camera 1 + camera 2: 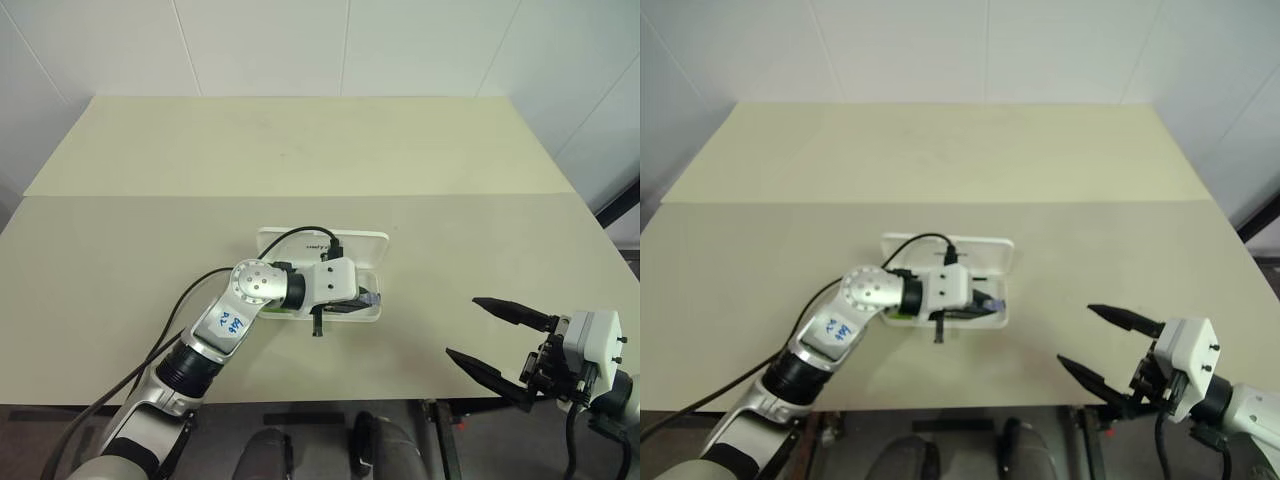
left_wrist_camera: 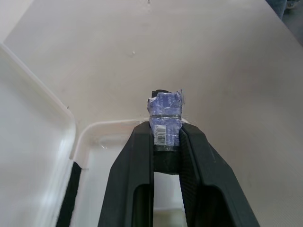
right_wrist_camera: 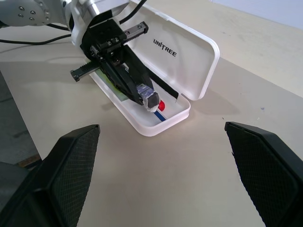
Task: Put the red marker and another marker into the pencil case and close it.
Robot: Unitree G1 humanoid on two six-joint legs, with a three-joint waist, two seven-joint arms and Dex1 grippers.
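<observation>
Right wrist view shows my left gripper [image 3: 150,102] clamped on a taped bluish marker [image 3: 149,97] above the open pencil case [image 3: 187,56], red marker [image 3: 161,105] just beneath; releasing crooked risks blocking the lid, while my right gripper [image 1: 497,341] waits open.

a pale beige table [image 1: 300,150] stands against white panelled walls [image 1: 400,45] under even light.
</observation>
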